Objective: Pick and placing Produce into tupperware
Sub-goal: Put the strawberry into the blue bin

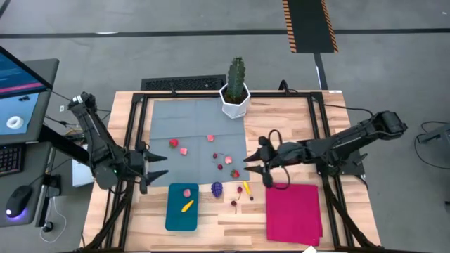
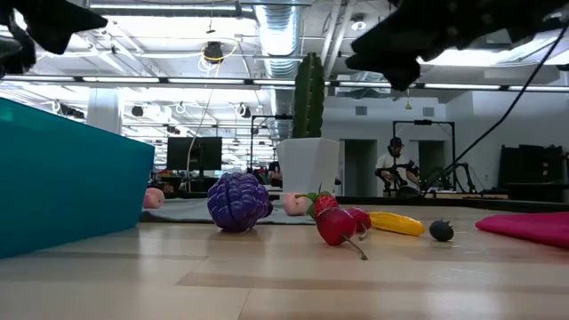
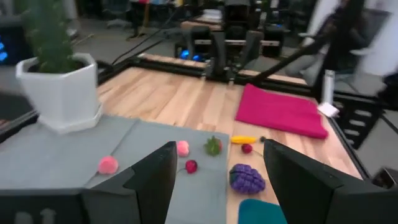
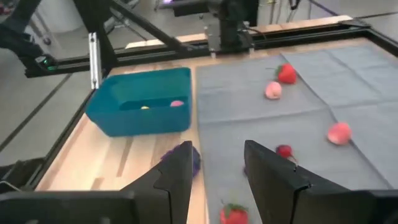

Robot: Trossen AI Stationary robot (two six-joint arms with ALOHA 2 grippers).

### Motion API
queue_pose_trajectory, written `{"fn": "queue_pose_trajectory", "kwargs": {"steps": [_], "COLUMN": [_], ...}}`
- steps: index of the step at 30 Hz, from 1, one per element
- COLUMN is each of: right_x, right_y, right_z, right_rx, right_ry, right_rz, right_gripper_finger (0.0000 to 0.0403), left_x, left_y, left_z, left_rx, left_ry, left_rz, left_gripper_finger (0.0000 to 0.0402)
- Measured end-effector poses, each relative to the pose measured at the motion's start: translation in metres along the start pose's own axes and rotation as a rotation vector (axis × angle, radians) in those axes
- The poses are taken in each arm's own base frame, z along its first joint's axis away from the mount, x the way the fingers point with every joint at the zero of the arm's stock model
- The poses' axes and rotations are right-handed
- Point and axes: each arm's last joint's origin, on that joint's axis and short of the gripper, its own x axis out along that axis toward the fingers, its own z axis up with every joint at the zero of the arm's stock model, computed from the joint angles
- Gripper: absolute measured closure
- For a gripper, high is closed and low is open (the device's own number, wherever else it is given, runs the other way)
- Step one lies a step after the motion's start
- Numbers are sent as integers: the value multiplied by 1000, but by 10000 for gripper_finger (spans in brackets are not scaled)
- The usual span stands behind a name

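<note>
**Right gripper poised over the scattered produce, fingers apart and empty**

Nearest us, on the bare wood at the front of the table (image 1: 211,221), we see the teal tupperware (image 1: 182,207) with a yellow piece (image 1: 187,206) and a pink piece (image 1: 188,192) already lying inside. Just beside its right edge sits the purple grape bunch (image 1: 217,188), then a dark cherry (image 1: 234,203), a small red piece (image 1: 251,197) and a yellow piece (image 1: 246,187), all on the wood between the tupperware and the red cloth (image 1: 293,212).

Now to the right gripper (image 1: 254,167): it hangs above the right edge of the grey mat (image 1: 197,133), its two fingers spread with nothing between them. A strawberry with a green top (image 1: 235,173) lies just to its left, with dark cherries (image 1: 226,161) close by; the grapes and the tupperware sit a bit nearer to us and farther left. Nothing blocks the way between gripper and fruit.

The left gripper (image 1: 156,168) waits at the mat's left edge, jaws wide apart, empty, just behind the tupperware.

Farther back on the mat we spot a red piece (image 1: 173,143), a pink one (image 1: 184,150) and another pink one (image 1: 210,138). At the far edge stands the cactus in its white pot (image 1: 235,88), well apart from everything.
</note>
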Motion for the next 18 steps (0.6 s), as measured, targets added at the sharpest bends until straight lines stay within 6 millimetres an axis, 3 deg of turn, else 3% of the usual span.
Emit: {"fn": "queue_pose_trajectory", "kwargs": {"steps": [3,8,12,18], "right_x": [12,32,44,44], "right_y": [-2,-17,-26,-36], "right_z": [6,-5,-13,-21], "right_rx": [-12,21,75,178], "right_ry": [11,62,74,264], "right_rz": [16,-32,-30,-112], "right_gripper_finger": [237,244,245,228], "left_x": [2,10,18,30], "left_y": [7,22,38,57], "left_z": [3,0,-13,-40], "left_rx": [27,43,42,5], "left_ry": [-53,-179,-211,-194], "left_rz": [-28,-153,-139,-119], "left_gripper_finger": [171,171,171,171]}}
